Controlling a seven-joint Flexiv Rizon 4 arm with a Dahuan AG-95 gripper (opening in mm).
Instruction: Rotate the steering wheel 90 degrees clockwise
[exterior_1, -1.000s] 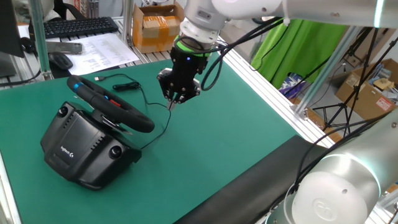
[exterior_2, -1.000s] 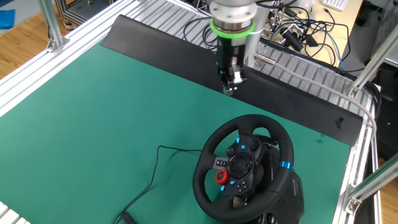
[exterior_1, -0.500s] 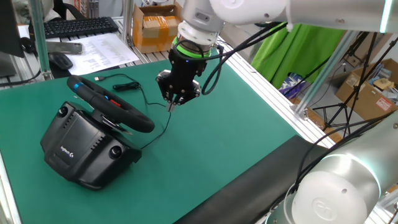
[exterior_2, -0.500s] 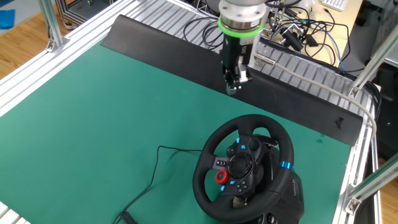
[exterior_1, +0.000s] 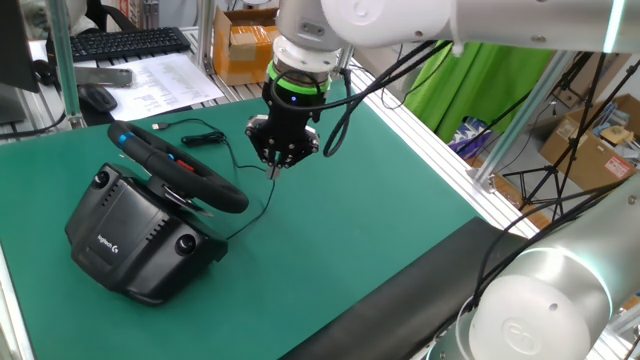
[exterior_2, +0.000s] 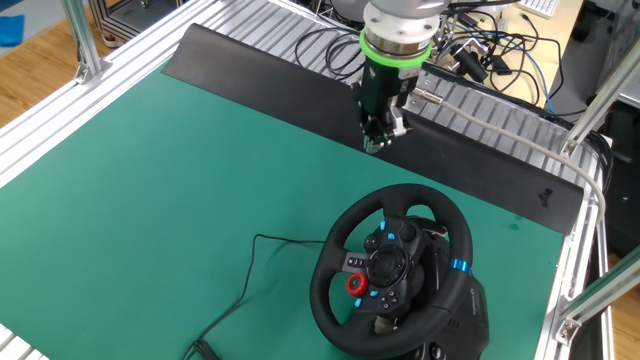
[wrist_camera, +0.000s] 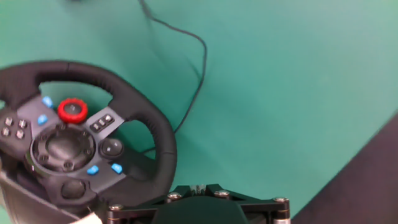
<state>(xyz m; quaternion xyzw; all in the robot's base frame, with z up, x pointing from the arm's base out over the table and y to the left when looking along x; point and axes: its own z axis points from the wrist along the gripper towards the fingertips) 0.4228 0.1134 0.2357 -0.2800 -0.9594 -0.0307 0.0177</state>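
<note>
The end effector (exterior_1: 273, 170) hangs closed and empty, as far as I can see, above the green tabletop (exterior_1: 360, 230), just beside the steering wheel (exterior_2: 392, 264), not touching it.

A robotics lab — aluminium frame (exterior_1: 440, 130), green mat (exterior_2: 180, 190), cable tangle (exterior_2: 470, 50).

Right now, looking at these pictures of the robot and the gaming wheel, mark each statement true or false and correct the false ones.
1. The gripper is shut and holds nothing. True.
2. The gripper grips the steering wheel rim. False: it hangs above the green mat, apart from the wheel.
3. A thin black cable lies on the mat. True.
4. The wheel's hub has a yellow dial. False: the dial is red.
</note>
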